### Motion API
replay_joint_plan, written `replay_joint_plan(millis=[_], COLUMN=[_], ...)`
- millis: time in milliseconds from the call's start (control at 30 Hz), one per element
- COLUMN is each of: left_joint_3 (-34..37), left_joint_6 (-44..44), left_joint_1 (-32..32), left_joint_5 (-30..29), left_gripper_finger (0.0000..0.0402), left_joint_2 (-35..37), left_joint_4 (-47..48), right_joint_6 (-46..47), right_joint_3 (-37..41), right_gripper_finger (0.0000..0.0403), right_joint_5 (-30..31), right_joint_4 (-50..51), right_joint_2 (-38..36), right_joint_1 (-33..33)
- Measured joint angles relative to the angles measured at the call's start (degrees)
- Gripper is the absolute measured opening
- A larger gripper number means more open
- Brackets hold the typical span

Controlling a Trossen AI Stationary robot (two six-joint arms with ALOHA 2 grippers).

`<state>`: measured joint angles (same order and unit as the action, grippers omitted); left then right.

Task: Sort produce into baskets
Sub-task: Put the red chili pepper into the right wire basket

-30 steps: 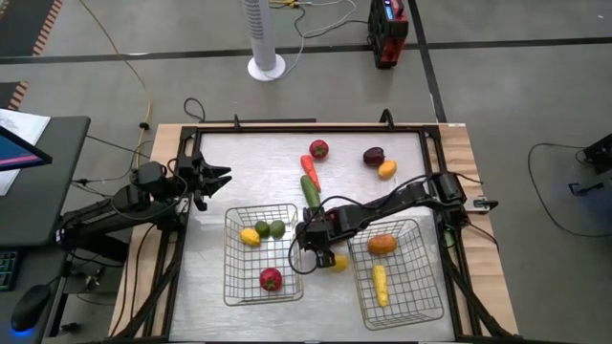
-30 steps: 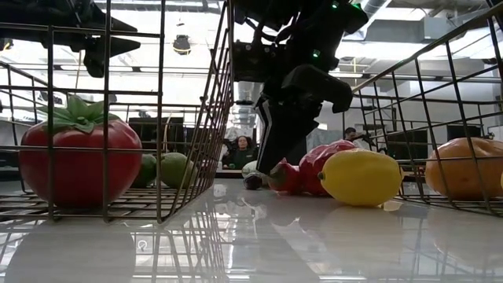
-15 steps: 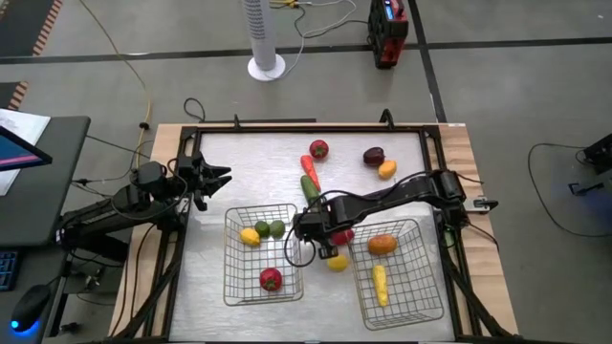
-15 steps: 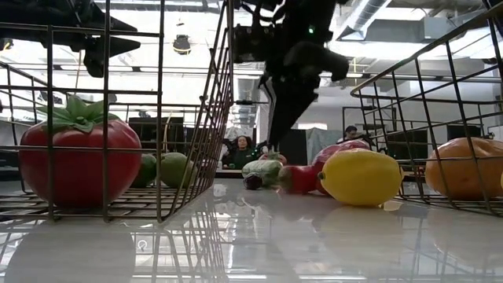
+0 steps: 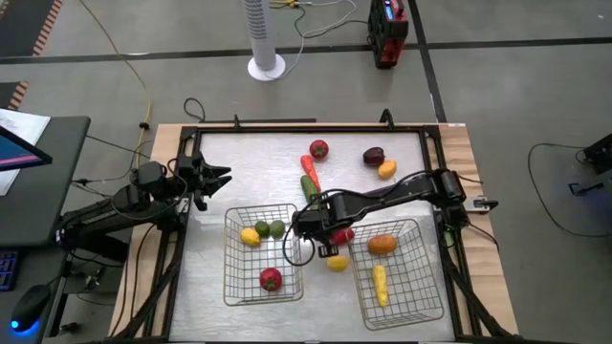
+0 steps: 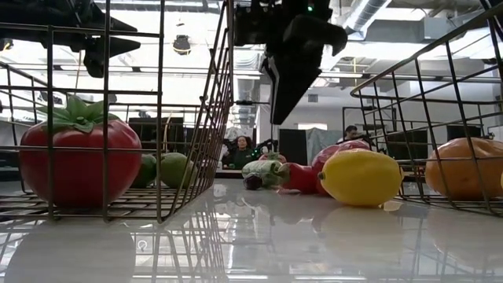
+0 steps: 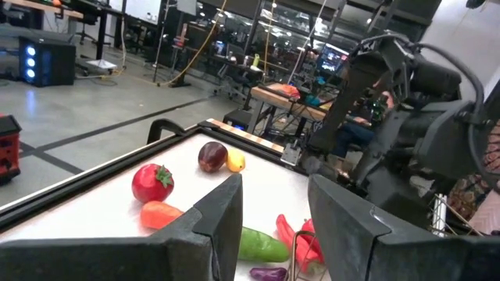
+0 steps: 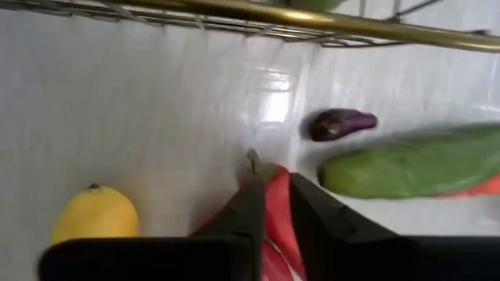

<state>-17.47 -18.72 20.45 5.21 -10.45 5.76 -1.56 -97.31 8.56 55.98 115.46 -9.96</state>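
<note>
Since a second ago the right hand has risen from the tabletop at frame centre, its fingers empty and slightly open above a red pepper on the tabletop.

Worktop is smooth, glossy white, mirror-like enough to reflect the produce and basket wires, with a dark metal frame and bare light wood edging around it. Both baskets are thin bright metal wire, shiny; the lemon, tomato, orange and cucumber look like smooth plastic with a soft sheen, the small eggplant darker and glossier. Right gripper fingers are matt black plastic, same as the left gripper fingers.
</note>
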Motion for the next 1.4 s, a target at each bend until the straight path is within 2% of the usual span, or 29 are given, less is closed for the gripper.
replay_joint_plan(millis=[133,233,433,667,967,1300,1400], left_joint_3=[0.00,0.00,0.00,0.00,0.00,0.00,0.00], left_joint_6=[-0.02,-0.06,-0.20,-0.20,-0.17,-0.17,-0.15], left_joint_1=[0.00,0.00,0.00,0.00,0.02,0.00,0.00], left_joint_5=[-0.01,0.01,0.01,0.01,-0.01,-0.02,0.00], left_gripper_finger=[0.0133,0.0133,0.0133,0.0133,0.0133,0.0133,0.0133], left_joint_2=[0.02,0.01,0.00,0.00,-0.01,0.02,0.00], left_joint_4=[0.00,0.00,0.02,0.02,0.02,0.00,0.02], right_joint_6=[-0.39,-1.06,-1.50,-1.46,-1.46,-1.55,-1.75], right_joint_3=[3.20,6.04,9.81,11.79,15.78,16.08,16.10], right_gripper_finger=[0.0146,0.0167,0.0175,0.0173,0.0126,0.0019,0.0017], right_joint_5=[-0.95,-1.03,-1.14,-1.19,-1.10,-0.91,-0.92], right_joint_4=[-4.76,-9.58,-14.48,-14.84,-18.71,-19.97,-19.66], right_joint_2=[0.15,0.02,0.12,0.11,0.11,0.11,0.11], right_joint_1=[-0.13,-0.13,-0.13,-0.13,-0.01,0.85,1.16])
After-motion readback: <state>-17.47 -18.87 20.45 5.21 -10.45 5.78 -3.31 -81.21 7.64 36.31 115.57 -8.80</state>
